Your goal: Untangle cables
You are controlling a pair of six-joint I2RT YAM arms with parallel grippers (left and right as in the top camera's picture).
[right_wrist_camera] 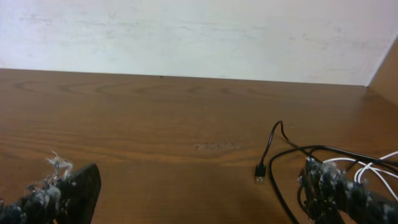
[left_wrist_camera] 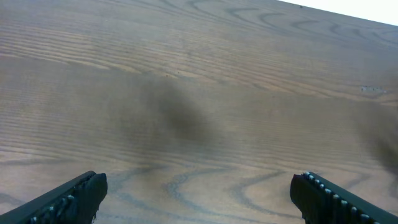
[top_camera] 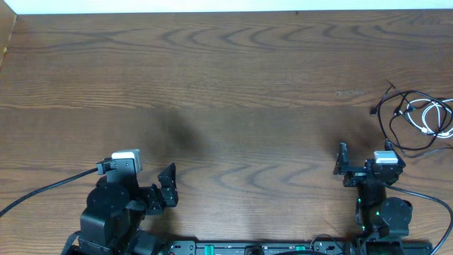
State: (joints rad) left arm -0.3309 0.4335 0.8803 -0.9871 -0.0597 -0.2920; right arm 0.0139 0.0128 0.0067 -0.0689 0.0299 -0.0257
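A thin black cable (top_camera: 393, 119) and a white cable (top_camera: 433, 117) lie looped together at the table's right edge. The black one's plug end (top_camera: 373, 111) points left. In the right wrist view the black cable (right_wrist_camera: 292, 154) and its plug (right_wrist_camera: 260, 176) lie ahead, and a bit of the white cable (right_wrist_camera: 373, 165) shows at the right. My right gripper (top_camera: 342, 168) (right_wrist_camera: 199, 193) is open and empty, just in front of the tangle. My left gripper (top_camera: 168, 185) (left_wrist_camera: 199, 193) is open and empty at the front left, far from the cables.
The wooden table (top_camera: 226, 85) runs back to a white wall (right_wrist_camera: 199, 37). A thick black arm cable (top_camera: 42, 190) trails left from my left arm. The table's right edge lies beside the tangle.
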